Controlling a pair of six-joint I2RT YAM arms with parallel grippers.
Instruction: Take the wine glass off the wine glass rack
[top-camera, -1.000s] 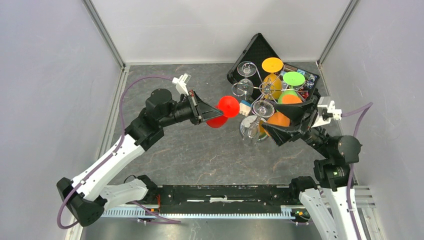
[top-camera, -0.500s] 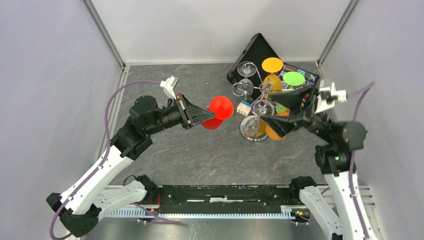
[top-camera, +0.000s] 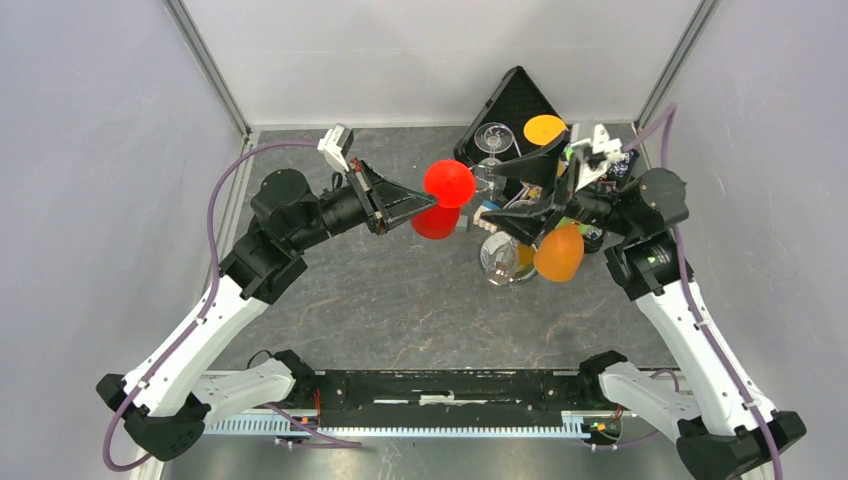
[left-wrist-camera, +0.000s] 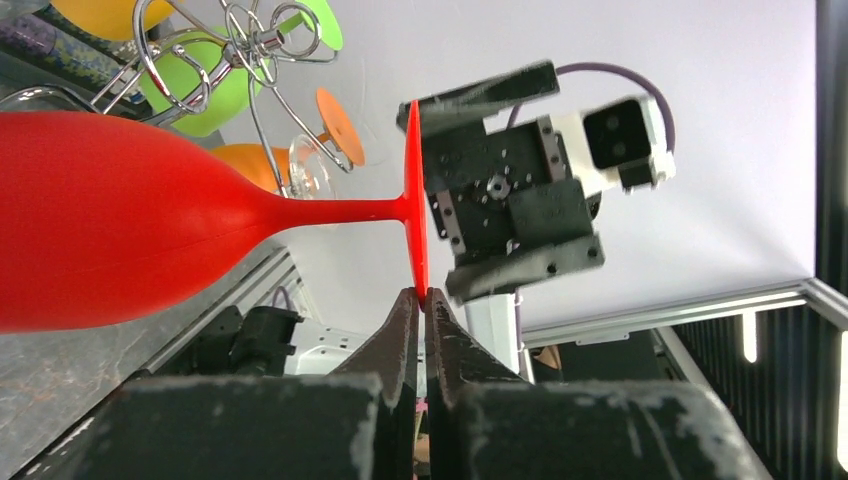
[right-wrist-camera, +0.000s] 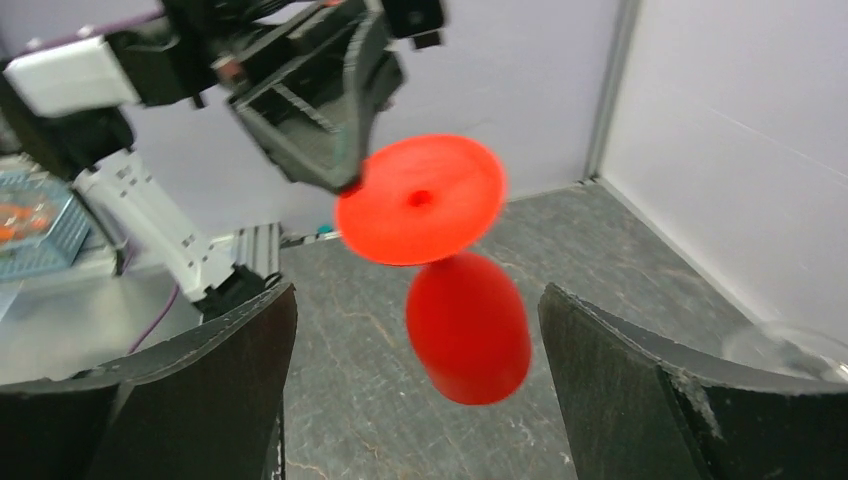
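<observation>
**Red wine glass off the rack, held by its foot in my left gripper**

1. Base area. Both my arms rise from the near edge of the dark grey worktop (top-camera: 400, 310) and reach toward its far half. The left arm angles in from the left and the right arm from the right.

2. Left gripper (left-wrist-camera: 422, 295). It is clenched on the red wine glass (left-wrist-camera: 110, 225). The two fingers pinch the thin rim of the foot (right-wrist-camera: 420, 212) and touch no other part of the glass. The stem and bowl stand clear of the fingers. In the overhead view the foot sits uppermost, with the bowl lower and tilted.

3. Location of the task item. The red wine glass hangs in the air above the worktop, just left of the wine glass rack (left-wrist-camera: 252, 38) and apart from it. No wire of the rack touches it.

4. Right gripper (right-wrist-camera: 418, 288). It is released, with the jaws spread wide. It is above the top of the rack and points left at the red glass. My right wrist view frames the glass between the two fingers, and neither finger touches it.

5. Rack. It stands at the far right of the worktop, partly hidden by my right gripper. Visible at the rack are a clear glass (top-camera: 500, 258), an orange glass (top-camera: 558, 253) and a green glass (left-wrist-camera: 205, 85).

6. Far field. A black case (top-camera: 512, 98) lies behind the rack, near the back wall.
</observation>
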